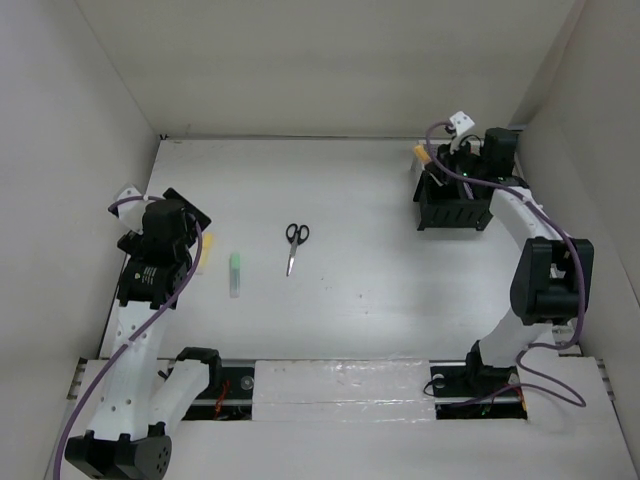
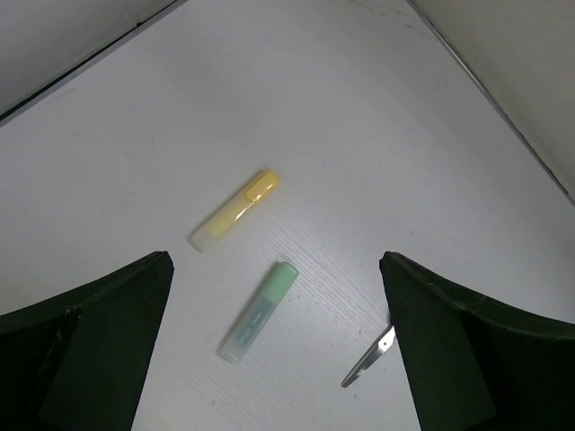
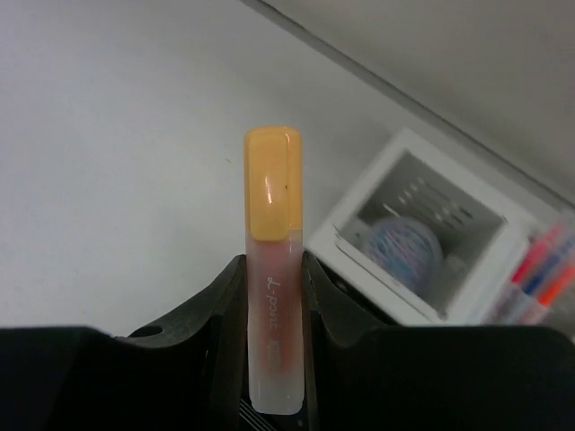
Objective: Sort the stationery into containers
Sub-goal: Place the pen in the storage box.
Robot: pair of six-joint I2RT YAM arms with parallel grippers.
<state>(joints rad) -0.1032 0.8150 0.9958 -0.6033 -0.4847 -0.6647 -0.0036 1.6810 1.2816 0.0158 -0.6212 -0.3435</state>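
The right gripper (image 3: 274, 269) is clenched on the orange highlighter (image 3: 274, 193), whose cap is pointed past the fingertips, close to the white mesh box (image 3: 346, 224) joined to the black organiser (image 1: 455, 212). The left gripper (image 2: 277, 265) is held wide open above a yellow highlighter (image 2: 235, 210) and a green highlighter (image 2: 259, 312); the scissors (image 1: 296, 245) are laid nearby.
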